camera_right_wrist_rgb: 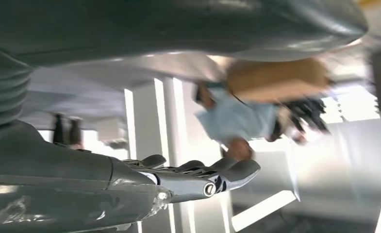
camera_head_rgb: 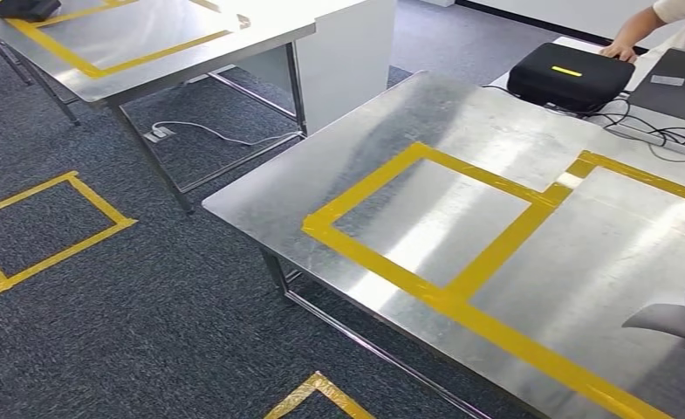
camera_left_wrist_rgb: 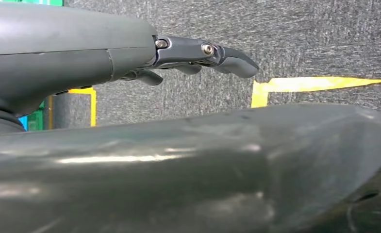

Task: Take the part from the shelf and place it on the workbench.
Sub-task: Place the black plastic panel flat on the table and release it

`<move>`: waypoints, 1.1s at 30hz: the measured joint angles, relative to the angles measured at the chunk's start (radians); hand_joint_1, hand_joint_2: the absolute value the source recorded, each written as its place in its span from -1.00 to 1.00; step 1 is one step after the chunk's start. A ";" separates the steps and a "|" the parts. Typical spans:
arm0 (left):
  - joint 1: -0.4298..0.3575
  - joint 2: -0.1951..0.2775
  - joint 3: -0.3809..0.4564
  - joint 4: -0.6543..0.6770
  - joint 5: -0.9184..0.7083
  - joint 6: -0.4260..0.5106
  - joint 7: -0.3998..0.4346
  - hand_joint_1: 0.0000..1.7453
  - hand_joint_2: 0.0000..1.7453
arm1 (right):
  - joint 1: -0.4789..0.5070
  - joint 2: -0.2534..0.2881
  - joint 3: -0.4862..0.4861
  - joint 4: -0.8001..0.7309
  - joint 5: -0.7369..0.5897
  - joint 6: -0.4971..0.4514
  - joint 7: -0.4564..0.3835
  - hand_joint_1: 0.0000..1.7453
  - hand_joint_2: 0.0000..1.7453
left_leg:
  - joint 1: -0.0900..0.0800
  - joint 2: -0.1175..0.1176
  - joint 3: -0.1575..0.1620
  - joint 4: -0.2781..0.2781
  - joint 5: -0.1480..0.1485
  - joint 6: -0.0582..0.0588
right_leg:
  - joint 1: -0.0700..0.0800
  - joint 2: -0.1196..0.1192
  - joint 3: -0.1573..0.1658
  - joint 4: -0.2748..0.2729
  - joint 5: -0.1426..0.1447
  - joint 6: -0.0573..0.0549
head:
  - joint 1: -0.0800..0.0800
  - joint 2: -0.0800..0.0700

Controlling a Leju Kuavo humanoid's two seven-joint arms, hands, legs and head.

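Observation:
The steel workbench (camera_head_rgb: 461, 131) lies ahead and to my right, marked with two yellow tape rectangles (camera_head_rgb: 426, 218). I cannot see a part on it or in either hand. A grey piece of my right hand (camera_head_rgb: 670, 319) reaches in over the bench at the right edge. In the right wrist view that hand (camera_right_wrist_rgb: 188, 175) has its fingers stretched out, apart from the thick thumb (camera_right_wrist_rgb: 178, 24), with nothing between them. My left hand (camera_left_wrist_rgb: 130, 58) hangs over the carpet, fingers (camera_left_wrist_rgb: 227, 57) straight, thumb (camera_left_wrist_rgb: 188, 165) apart, empty.
A black box (camera_head_rgb: 570, 74) with a yellow stripe, a dark laptop (camera_head_rgb: 681, 87) and cables (camera_head_rgb: 661, 133) sit at the bench's far corner, where a person's hand (camera_head_rgb: 622, 49) rests. A second taped table (camera_head_rgb: 147, 44) stands far left. Yellow tape squares (camera_head_rgb: 51, 229) mark the carpet.

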 joint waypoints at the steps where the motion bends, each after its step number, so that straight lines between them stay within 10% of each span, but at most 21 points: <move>1: 0.000 -0.001 0.000 0.000 0.000 0.000 -0.002 -1.00 -1.00 | -0.004 -0.004 0.027 -0.024 0.018 -0.046 -0.020 -1.00 -1.00 | 0.000 0.000 0.000 0.000 0.000 0.000 | 0.000 0.000 0.000 0.000 0.000 0.000 | 0.000 0.000; 17: 0.004 -0.009 0.001 0.000 0.001 0.003 -0.004 -1.00 -1.00 | -0.012 -0.009 0.191 -0.179 0.122 -0.201 -0.075 -1.00 -1.00 | 0.000 0.000 -0.001 0.000 0.000 0.000 | 0.000 0.000 0.000 0.000 0.000 0.000 | 0.000 0.000; 28: 0.002 -0.014 0.007 0.000 -0.001 0.018 0.004 -1.00 -1.00 | -0.056 -0.044 0.467 -0.273 -0.130 0.043 -0.183 -1.00 -1.00 | 0.000 0.000 -0.001 0.000 0.001 -0.001 | 0.001 0.000 0.000 0.000 0.001 0.000 | 0.000 0.000; 32: -0.001 -0.012 0.007 0.000 -0.003 0.017 -0.002 -1.00 1.00 | -0.091 -0.060 0.590 -0.289 -0.108 0.037 -0.210 -1.00 -1.00 | -0.001 0.000 -0.001 0.002 -0.001 0.001 | -0.002 0.000 0.000 -0.001 0.002 0.002 | 0.000 0.000; 33: -0.001 -0.012 0.007 0.000 -0.003 0.017 -0.002 -1.00 1.00 | -0.098 -0.062 0.615 -0.291 -0.093 0.034 -0.211 -1.00 -1.00 | -0.002 0.000 -0.001 0.002 -0.001 0.002 | -0.003 0.000 0.000 -0.002 0.002 0.002 | 0.000 0.000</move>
